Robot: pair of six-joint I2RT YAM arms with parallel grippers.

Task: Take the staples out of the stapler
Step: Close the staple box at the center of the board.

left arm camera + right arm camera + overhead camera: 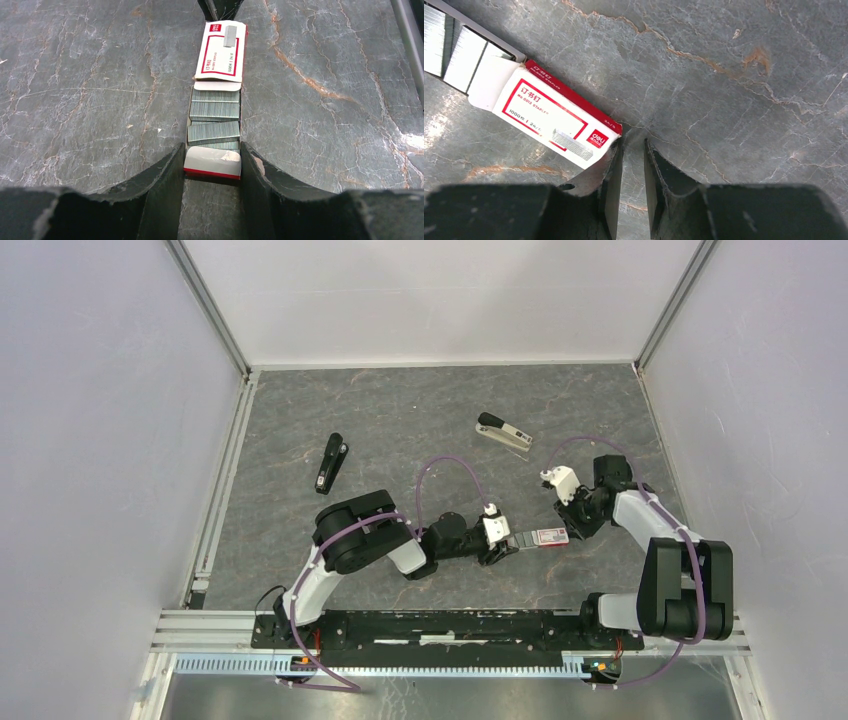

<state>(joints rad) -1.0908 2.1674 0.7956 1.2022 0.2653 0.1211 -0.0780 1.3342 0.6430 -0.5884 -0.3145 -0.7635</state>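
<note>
**Grey veined table: staple box open between both grippers, two staplers lying apart**

Pale walls enclose a grey, marble-veined table [420,400]. On it two staplers lie well apart from each other: a black one at the far left, beyond the left arm, and a grey-beige one [503,434] with a black handle, further right. Neither stapler touches a gripper. The grey-beige one lies beyond the right gripper [633,150] and is the nearer of the two staplers to it; the black one is well apart from both grippers.

Between the two grippers, near the middle of the table, sits a small red-and-white staple box [220,52]; its sleeve points toward the right gripper. A grey tray [212,165] stands part-way out of the sleeve toward the left gripper [212,155]. Printed on the sleeve are "订书钉", a line ending in "STAPLES", "1000" and "24/6"; there is also a white "deli" logo on red and a small picture of a staple strip.

The tray holds the staples [214,111], several silvery ridged strips lying across it, one of them slightly askew; no staples are visible anywhere outside the tray.

The left gripper clasps the tray's near end, with one black finger against each side wall; the right gripper's jaws stand narrow, with only bare table in the slit between them. Its left finger [610,165] touches the sleeve's corner by the logo, and the box stays outside the jaws.
</note>
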